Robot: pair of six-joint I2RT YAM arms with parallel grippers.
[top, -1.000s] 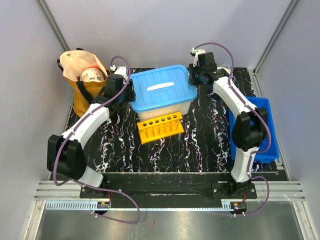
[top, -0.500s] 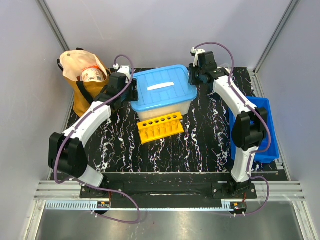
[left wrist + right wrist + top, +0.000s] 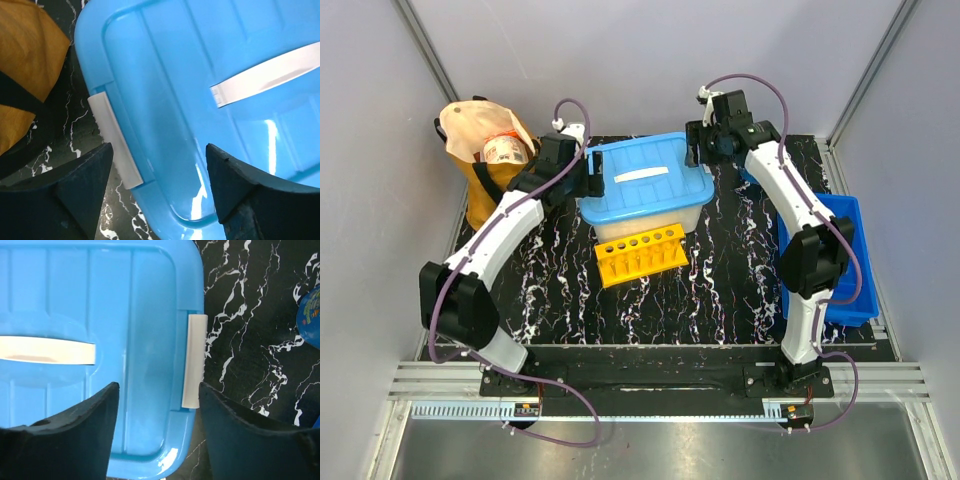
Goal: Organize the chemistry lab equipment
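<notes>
Top external view: both arms reach out to the clear storage box with the blue lid at the back of the bench, left arm at its left end, right arm at its right end. Left jaws are spread apart with nothing in them. In the left wrist view the lid's white end latch sits in the gap between them, and the white handle strip lies out beyond. Right jaws are apart too, also empty, with the other white latch in their gap. Can't tell if either pair touches the lid.

The lid's on, so whatever's inside is hidden. The only lab gear I can make out is the yellow test tube rack, on the bench just in front of the box, roughly between both jaws and nearer the arm bases. Brown bag sits just outside the left jaws, and the blue bin is well apart from the right jaws.
</notes>
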